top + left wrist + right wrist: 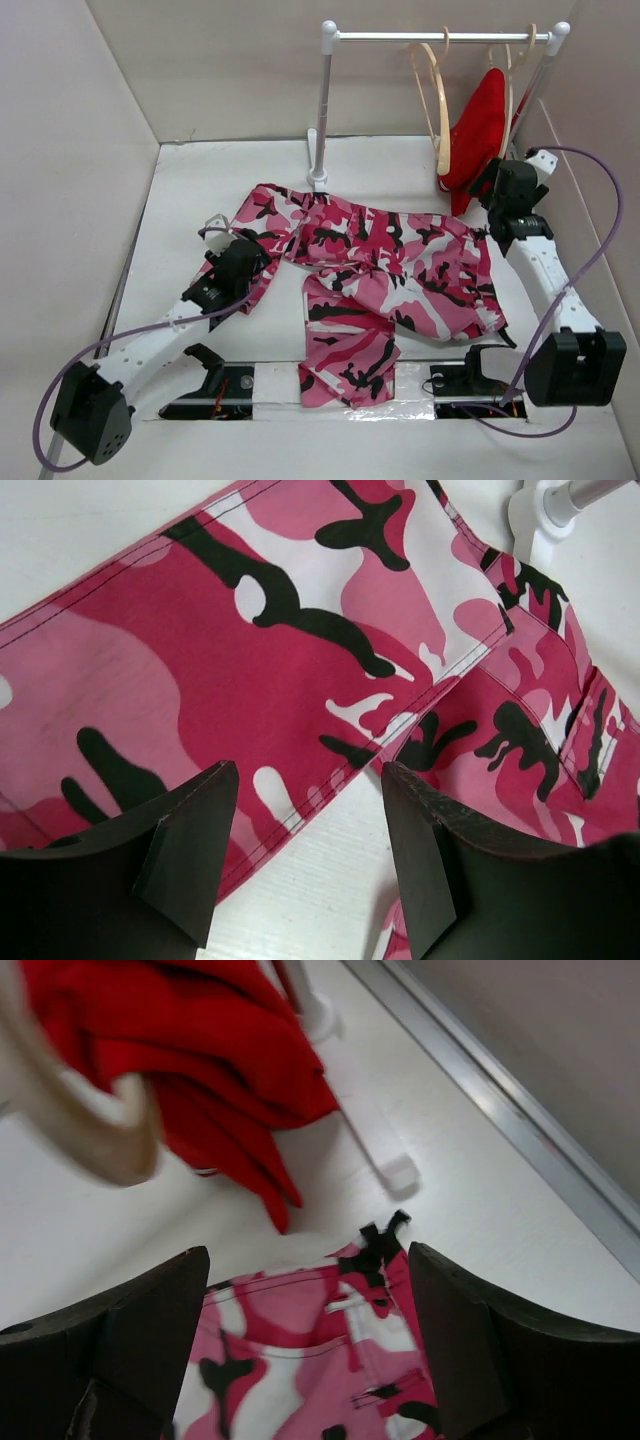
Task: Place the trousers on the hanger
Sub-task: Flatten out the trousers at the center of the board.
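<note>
on the left, my left gripper point(308, 785) hangs with its jaws spread wide and nothing between them, right over a leg of the trousers point(390, 260), which lie spread across the table point(200, 170) in front of the rail point(440, 36). over on the right, my right gripper point(308, 1260) is just as wide open and empty above the trousers' waistband corner, with the bare hanger point(432, 95) up on the rail beside the red garment point(480, 130).

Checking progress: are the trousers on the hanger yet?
Off: the trousers lie spread on the table, while the hanger hangs bare on the rail.
</note>
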